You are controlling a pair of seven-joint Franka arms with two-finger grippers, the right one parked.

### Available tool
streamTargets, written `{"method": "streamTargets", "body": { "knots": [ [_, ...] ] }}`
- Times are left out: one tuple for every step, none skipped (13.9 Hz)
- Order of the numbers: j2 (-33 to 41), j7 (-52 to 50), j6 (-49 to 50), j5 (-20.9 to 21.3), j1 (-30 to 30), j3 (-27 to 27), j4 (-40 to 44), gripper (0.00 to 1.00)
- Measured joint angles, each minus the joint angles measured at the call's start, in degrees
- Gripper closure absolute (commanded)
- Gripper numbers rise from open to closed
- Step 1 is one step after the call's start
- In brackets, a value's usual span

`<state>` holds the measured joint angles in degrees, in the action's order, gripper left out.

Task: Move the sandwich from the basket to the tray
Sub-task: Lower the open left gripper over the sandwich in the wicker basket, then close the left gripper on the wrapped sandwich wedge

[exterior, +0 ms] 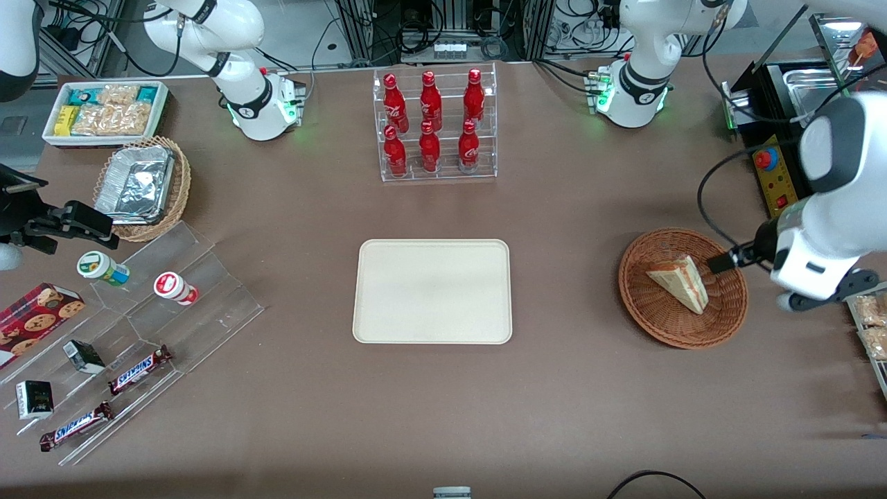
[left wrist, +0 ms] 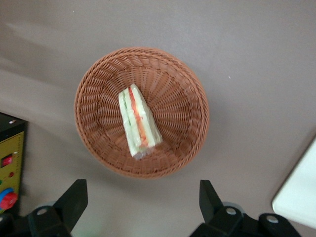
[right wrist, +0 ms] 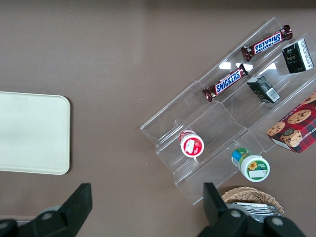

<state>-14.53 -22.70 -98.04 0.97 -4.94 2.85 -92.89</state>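
The sandwich (exterior: 680,281) is a pale triangular wedge with red and green filling. It lies in the round reddish-brown wicker basket (exterior: 641,294) toward the working arm's end of the table. The cream-beige tray (exterior: 432,291) lies flat at the table's middle, with nothing on it. My left gripper (exterior: 824,294) hangs above the table beside the basket, on the side away from the tray. The left wrist view shows the sandwich (left wrist: 139,123) in the basket (left wrist: 96,94), a corner of the tray (left wrist: 301,197), and the gripper (left wrist: 142,200) open and empty, off the basket's rim.
A clear rack of red cola bottles (exterior: 433,125) stands farther from the camera than the tray. A yellow control box with a red button (exterior: 773,173) and a snack container (exterior: 873,326) flank my gripper. Toward the parked arm's end stand an acrylic snack stand (exterior: 138,333), a foil-filled tan basket (exterior: 142,187) and a white bin (exterior: 104,111).
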Motion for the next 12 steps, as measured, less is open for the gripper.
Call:
{"method": "streamTargets", "body": {
  "knots": [
    [-0.64,-1.96,-2.91,0.01,0.02,0.64,-1.98,0.0],
    [-1.06,-5.02,-5.56,0.01,0.08,1.28,-4.13,0.0],
    [-1.4,-8.19,-7.85,0.01,0.11,1.73,-6.16,0.0],
    [-1.61,-10.35,-9.8,0.01,0.12,1.9,-7.93,0.0],
    [-1.7,-12.19,-11.87,0.01,0.1,1.89,-9.77,0.0],
    [-1.75,-14.12,-14.48,0.01,0.1,1.86,-11.83,0.0],
    [-1.8,-15.76,-17.44,0.02,0.1,1.85,-14.12,0.0],
    [-1.86,-16.84,-20.83,0.02,0.1,1.85,-16.78,0.0],
    [-1.9,-17.47,-24.57,0.02,0.1,1.85,-19.71,0.0],
    [-1.93,-17.87,-27.96,0.02,0.1,1.87,-22.42,0.0],
    [-1.93,-18.15,-30.63,0.02,0.1,2.02,-24.65,0.0],
    [-1.93,-18.26,-32.36,0.02,0.11,2.33,-26.21,0.0]
  ]
}}
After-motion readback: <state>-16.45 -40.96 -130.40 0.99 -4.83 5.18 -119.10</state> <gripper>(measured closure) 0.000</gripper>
